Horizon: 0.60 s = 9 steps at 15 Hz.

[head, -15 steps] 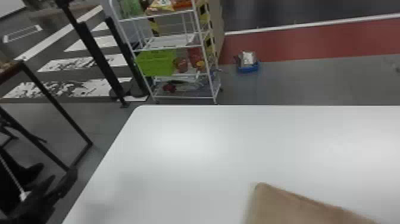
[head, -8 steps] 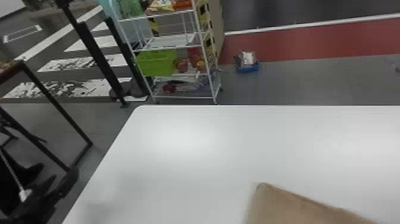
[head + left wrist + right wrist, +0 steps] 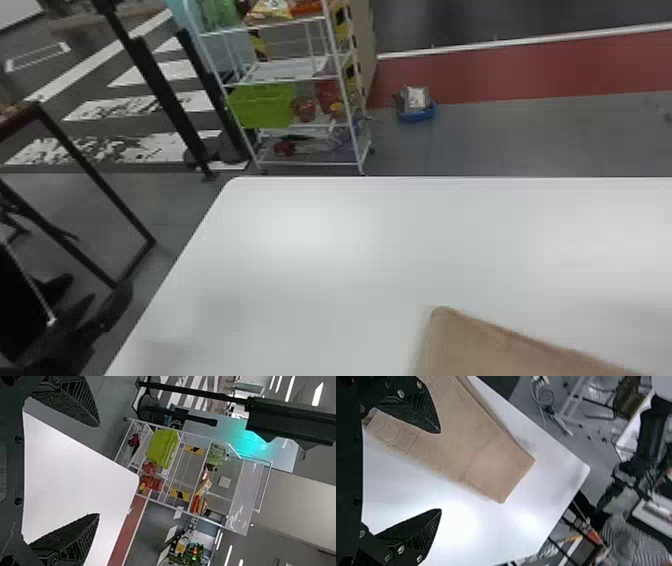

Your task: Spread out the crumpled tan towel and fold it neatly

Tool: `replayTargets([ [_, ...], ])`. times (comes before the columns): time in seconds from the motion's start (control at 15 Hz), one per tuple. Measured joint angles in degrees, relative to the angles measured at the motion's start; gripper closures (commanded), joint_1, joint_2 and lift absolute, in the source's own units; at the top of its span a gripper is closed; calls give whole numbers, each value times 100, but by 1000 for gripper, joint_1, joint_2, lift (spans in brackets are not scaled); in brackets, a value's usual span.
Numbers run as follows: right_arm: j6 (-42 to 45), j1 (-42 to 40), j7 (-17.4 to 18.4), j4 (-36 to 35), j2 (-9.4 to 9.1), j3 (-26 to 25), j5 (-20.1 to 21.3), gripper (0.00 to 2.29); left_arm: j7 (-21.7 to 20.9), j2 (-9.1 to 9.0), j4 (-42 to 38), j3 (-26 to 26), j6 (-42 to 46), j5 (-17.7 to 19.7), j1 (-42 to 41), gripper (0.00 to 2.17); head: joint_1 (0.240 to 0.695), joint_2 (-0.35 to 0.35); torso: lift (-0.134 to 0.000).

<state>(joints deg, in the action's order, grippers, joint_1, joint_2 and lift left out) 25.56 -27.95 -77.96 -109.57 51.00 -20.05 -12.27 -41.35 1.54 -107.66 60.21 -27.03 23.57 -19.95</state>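
Note:
At the head view's lower left, my left gripper (image 3: 105,311) is held just outside the white table's left edge. The left wrist view has this gripper (image 3: 98,470) open, with nothing between its fingers. The tan towel (image 3: 490,345) lies on the table, one corner and a slanting edge showing at the bottom of the head view. In the right wrist view the towel (image 3: 482,455) lies mostly flat, with a square end and a layered long edge. My right gripper (image 3: 440,472) is open above it, one finger in front of the towel and the other over bare table.
The white table (image 3: 400,250) has a rounded far-left corner. Behind it stand a white wire cart (image 3: 300,77) with a green bin (image 3: 265,105) and a small blue tray (image 3: 417,115) on the floor. A black-framed desk (image 3: 95,180) is at the left.

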Motion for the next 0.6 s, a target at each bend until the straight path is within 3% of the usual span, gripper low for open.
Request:
replayTargets([
  [0.2, -3632, 134, 0, -177, -442, -322, -1202, 49, 5, 59, 79, -16, 24, 6, 22, 80, 695, 350, -122],
  [0.33, -6546, -36, 0, -741, -790, -499, -1872, 56, 4, 116, 144, -25, 34, 8, 40, 80, 695, 350, -122],
  [0.47, -8580, -388, 0, -1326, -1110, -845, -2557, 56, -26, 168, 170, -26, 35, 23, 44, 80, 695, 350, -122],
  [0.6, -10194, -611, 272, -1830, -1329, -1368, -3214, 49, -62, 183, 162, -25, 35, 42, 26, 80, 695, 350, -122],
])
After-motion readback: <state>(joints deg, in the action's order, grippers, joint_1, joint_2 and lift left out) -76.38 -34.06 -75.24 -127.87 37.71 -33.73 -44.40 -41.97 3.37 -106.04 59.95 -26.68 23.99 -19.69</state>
